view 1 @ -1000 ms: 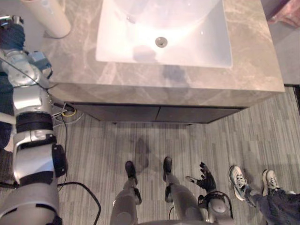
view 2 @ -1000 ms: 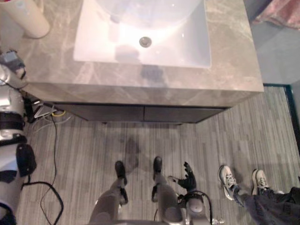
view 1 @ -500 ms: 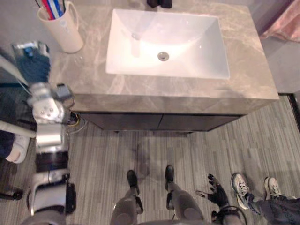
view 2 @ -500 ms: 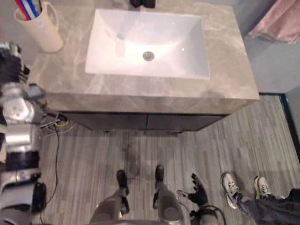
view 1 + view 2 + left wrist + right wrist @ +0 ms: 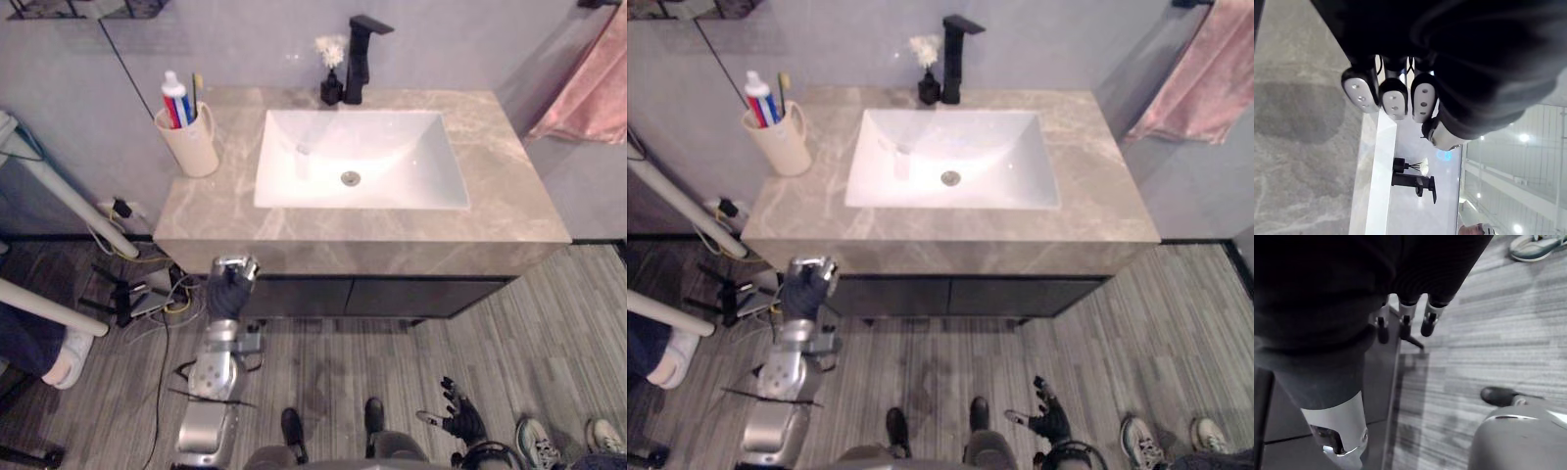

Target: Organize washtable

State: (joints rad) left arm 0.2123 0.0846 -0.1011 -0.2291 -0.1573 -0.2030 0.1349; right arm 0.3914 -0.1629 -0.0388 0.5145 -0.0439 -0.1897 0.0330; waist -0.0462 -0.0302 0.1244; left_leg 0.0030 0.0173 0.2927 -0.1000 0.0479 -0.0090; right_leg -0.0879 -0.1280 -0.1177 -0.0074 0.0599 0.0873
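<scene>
Surveying from above: grey marble surface point(image 5: 509, 186) with a white sink point(image 5: 392, 157) set in its middle. Pink towel point(image 5: 588, 88) hangs off to the right, well apart. Black faucet point(image 5: 359, 59) stands at the back edge behind the sink. Beige cup point(image 5: 192, 147) is upright on the surface left of the sink, near the back-left corner. Left hand point(image 5: 232, 284) is raised in front of the cabinet point(image 5: 392, 296), just below the front-left edge of the surface, fingers curled in, holding nothing. Right hand point(image 5: 457, 419) is low near the floor point(image 5: 549, 333), fingers spread, empty. A person's shoes point(image 5: 537, 443) are at lower right. Small dark vase point(image 5: 331, 90) with a white flower sits just beside the faucet, on its left. Toothpaste point(image 5: 173, 96) and toothbrush point(image 5: 197, 90) stand in the cup

Judgement: reach phase, nothing grasped yet; cup looks the likeliest target. Uncurl the fingers before clearing the edge, lift above the lip rather than scraping it, come at the cup from the side, and wrap low on its body so it stays upright and the contents don't tip
</scene>
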